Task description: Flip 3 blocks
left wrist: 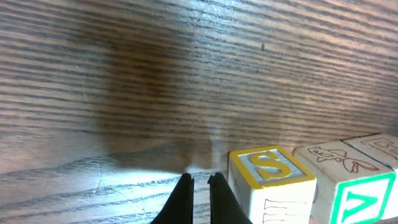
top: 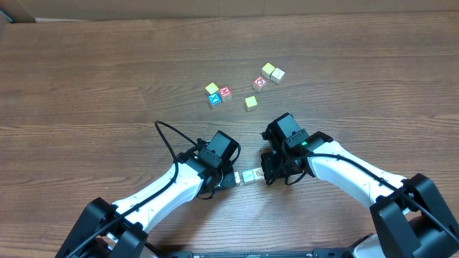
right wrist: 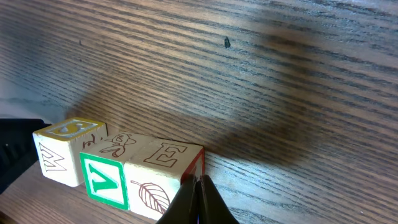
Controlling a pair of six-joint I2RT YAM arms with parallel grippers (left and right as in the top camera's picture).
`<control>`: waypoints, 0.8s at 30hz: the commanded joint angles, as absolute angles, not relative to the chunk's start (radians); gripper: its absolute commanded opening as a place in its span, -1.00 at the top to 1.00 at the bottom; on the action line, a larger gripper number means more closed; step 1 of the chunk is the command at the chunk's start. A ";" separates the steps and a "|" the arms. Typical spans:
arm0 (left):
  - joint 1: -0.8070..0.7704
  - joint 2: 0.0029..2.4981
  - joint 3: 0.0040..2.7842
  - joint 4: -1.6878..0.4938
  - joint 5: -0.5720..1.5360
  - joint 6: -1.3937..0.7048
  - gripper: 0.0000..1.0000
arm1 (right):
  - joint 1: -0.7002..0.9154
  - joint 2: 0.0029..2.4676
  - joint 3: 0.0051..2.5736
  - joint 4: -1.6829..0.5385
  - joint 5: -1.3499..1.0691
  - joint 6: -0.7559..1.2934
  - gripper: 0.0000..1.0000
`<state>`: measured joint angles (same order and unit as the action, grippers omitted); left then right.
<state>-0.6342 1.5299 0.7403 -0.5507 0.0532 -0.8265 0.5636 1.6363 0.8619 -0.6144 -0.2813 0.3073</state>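
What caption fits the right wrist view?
Shut right gripper beside the E-topped end of a row of three letter blocks on the wooden table.

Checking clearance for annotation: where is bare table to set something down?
Bare wood left and right of the loose cubes, out to the table edges. Crowded: the block row flanked by left tool and right tool.

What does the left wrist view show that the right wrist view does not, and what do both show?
Only left wrist: the left fingers, shut, and a readable S on the yellow-framed block. Only right wrist: the right fingers, shut, close to the end block with E on top and a leaf on its side. Both: the row of three blocks on the wooden table, the middle block having a green-framed face.
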 commanded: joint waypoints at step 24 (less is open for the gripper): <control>-0.629 1.537 0.751 -0.492 0.103 -0.816 0.92 | 0.567 1.620 0.854 -0.609 -0.282 0.311 0.92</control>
<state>-0.6338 1.5303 0.7403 -0.4900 0.0830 -0.8268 0.5636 1.6363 0.8619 -0.6144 -0.2810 0.3099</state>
